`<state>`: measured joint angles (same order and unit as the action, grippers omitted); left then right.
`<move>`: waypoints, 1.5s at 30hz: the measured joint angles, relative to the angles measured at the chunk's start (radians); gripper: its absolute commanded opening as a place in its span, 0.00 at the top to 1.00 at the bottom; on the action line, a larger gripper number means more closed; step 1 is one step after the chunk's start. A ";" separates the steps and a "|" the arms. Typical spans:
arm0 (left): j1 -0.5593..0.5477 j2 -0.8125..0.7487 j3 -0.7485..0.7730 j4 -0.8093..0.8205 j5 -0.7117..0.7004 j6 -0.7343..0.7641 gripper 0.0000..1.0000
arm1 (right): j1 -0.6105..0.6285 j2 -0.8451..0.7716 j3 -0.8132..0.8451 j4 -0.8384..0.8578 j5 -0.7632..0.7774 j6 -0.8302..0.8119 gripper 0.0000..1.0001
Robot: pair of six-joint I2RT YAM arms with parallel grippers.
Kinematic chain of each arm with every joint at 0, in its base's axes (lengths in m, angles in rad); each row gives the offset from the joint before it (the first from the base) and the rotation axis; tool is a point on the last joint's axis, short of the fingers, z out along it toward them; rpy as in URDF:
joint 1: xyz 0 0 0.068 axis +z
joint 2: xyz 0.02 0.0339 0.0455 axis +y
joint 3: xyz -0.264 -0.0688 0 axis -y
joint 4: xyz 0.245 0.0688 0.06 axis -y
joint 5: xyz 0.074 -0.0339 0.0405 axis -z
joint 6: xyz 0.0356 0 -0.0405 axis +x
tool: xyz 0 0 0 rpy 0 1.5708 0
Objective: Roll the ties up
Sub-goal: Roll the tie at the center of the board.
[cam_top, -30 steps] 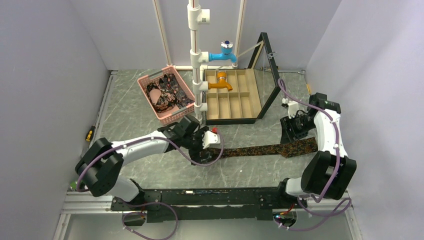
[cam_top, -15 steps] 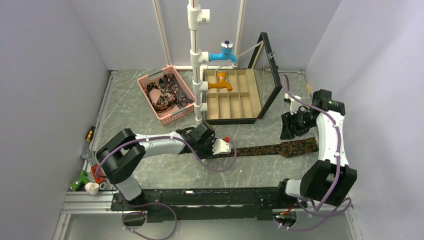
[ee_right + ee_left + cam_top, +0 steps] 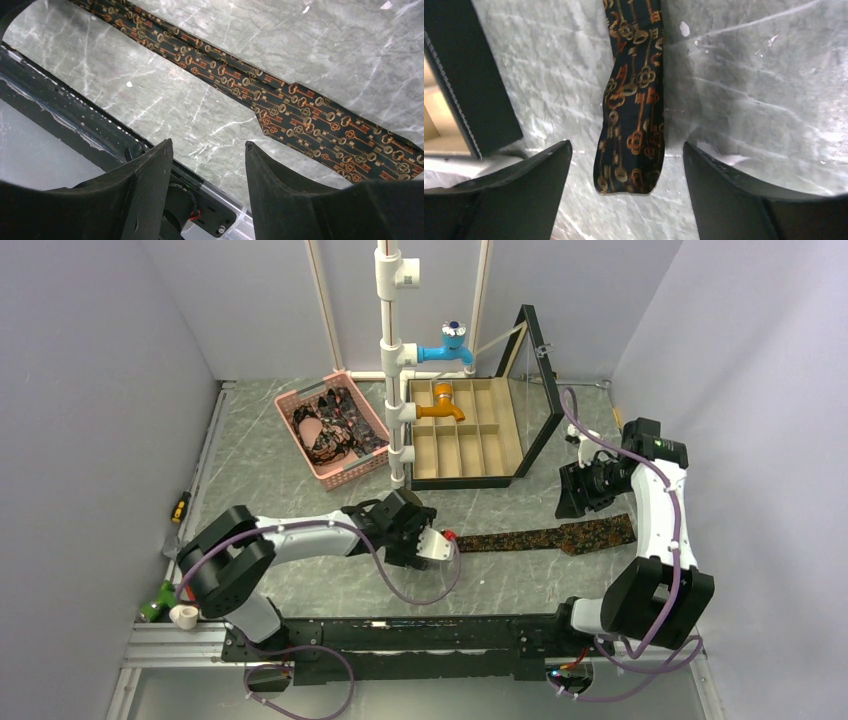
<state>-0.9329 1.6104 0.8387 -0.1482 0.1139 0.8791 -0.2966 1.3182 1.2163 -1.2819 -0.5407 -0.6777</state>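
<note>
While hanging released, fingers wide, at the left end effector [image 3: 626, 165], straddling the narrow tip of the long dark fabric necktie [image 3: 631, 115] printed with gold and red keys. Hanging released at the right end effector [image 3: 207, 145], hovering near its wider end. Lying flat on the grey marbled surface [image 3: 260, 460]. Bunching more patterned ties [image 3: 335, 425] inside the pink plastic mesh basket [image 3: 352, 470].

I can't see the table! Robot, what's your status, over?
Left gripper: jaws open astride tie, narrow end. Right gripper: jaws open near wide end. Tie flat, unrolled. Nothing on it.
</note>
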 measured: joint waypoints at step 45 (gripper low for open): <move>0.259 0.027 -0.287 1.013 0.678 -1.905 0.01 | 0.021 -0.148 -0.007 0.111 -0.176 0.341 0.01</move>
<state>-0.6739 1.6379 0.5518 0.8650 0.7914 -1.0264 -0.2760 1.1702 1.2091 -1.1709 -0.7166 -0.3370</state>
